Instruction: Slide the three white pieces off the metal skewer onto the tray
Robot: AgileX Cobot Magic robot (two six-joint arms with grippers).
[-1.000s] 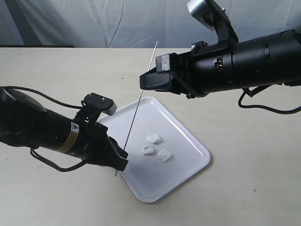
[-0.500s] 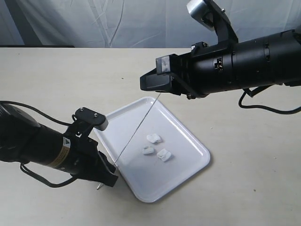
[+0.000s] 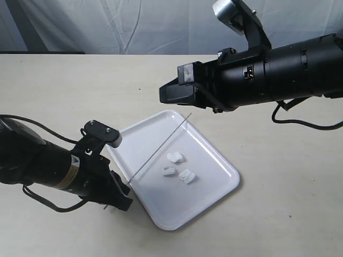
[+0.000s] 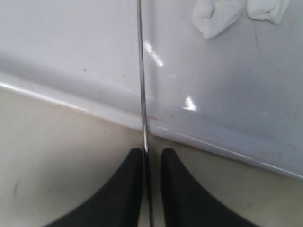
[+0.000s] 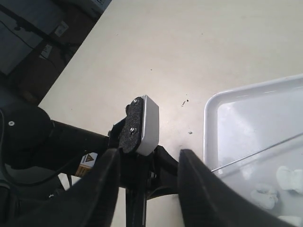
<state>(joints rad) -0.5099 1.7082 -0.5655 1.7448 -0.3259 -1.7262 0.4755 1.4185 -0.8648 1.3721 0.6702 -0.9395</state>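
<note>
The three white pieces (image 3: 174, 157) (image 3: 169, 171) (image 3: 186, 175) lie loose in the middle of the white tray (image 3: 214, 155), off the skewer. The metal skewer (image 3: 161, 147) is bare and slants low across the tray, its far tip near the tray's back corner. My left gripper (image 3: 126, 190) is slightly open around its near end, just off the tray's left rim. In the left wrist view the metal skewer (image 4: 141, 71) runs out from my left gripper (image 4: 148, 155) over the tray's rim (image 4: 71, 101), with two pieces (image 4: 215, 16) (image 4: 267, 7) beyond. My right gripper (image 3: 172, 95) hangs open and empty above the tray's back corner.
The beige table (image 3: 278, 203) surrounds the tray. A white curtain (image 3: 134, 27) backs the scene. In the right wrist view my right gripper (image 5: 149, 156) frames the left arm's camera block (image 5: 142, 125), with the tray's corner (image 5: 213, 106) beside it.
My left gripper moved down and left, off the tray's rim, and the skewer tipped from steep to a low slant over the tray. The right arm and the pieces stayed put.
</note>
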